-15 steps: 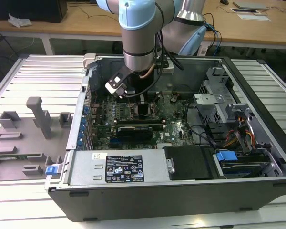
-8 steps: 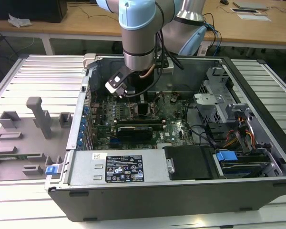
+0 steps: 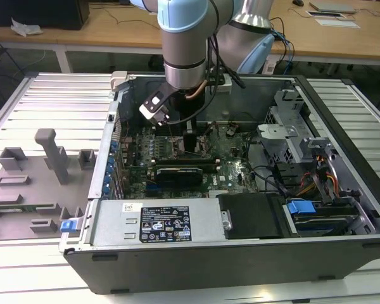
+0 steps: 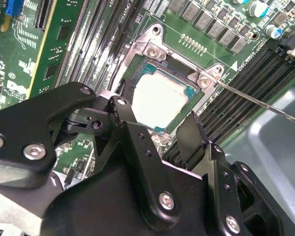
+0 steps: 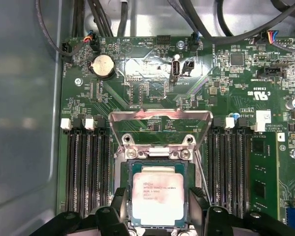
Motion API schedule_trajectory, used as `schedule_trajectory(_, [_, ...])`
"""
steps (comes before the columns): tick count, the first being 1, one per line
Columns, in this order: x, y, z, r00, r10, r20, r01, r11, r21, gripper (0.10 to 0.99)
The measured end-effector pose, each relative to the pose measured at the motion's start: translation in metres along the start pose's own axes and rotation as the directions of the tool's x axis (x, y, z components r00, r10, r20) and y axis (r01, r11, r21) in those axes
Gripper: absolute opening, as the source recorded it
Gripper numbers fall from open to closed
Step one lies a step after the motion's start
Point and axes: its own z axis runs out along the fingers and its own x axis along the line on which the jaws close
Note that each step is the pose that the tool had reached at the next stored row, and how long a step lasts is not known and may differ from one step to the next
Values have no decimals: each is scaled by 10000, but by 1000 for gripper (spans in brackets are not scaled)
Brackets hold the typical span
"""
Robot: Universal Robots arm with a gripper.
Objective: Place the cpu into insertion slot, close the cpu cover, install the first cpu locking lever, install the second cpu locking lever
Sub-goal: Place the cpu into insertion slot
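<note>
A ribbed metal table [image 3: 50, 95] carries grey fixtures [image 3: 50, 158] and, on the exterior view's right of them, an open case [image 3: 240, 266]. Inside, the cpu [image 5: 158, 196] lies flat in the slot [image 5: 124, 169]. The cover [image 5: 160, 118] stands raised from one edge of the slot. The gripper [image 4: 156, 114] hangs over the slot, fingers [image 5: 119, 201] apart, flanking the cpu.
</note>
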Motion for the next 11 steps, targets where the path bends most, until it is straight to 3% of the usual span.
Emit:
schedule_trajectory(4, [0, 1, -14, 10000, -10, 95, 10, 10000, 0, 600])
schedule_trajectory(6, [0, 1, -14, 9999, -13, 124, 13, 10000, 1, 471])
schedule_trajectory(7, [0, 2, -14, 9999, -15, 136, 15, 10000, 1, 353])
schedule_trajectory(8, [0, 2, -14, 9999, -15, 145, 15, 10000, 1, 353])
schedule_trajectory(10, [0, 2, -14, 9998, -18, 173, 18, 10000, 1, 231])
schedule_trajectory(11, [0, 2, -14, 9998, -19, 182, 19, 10000, 2, 110])
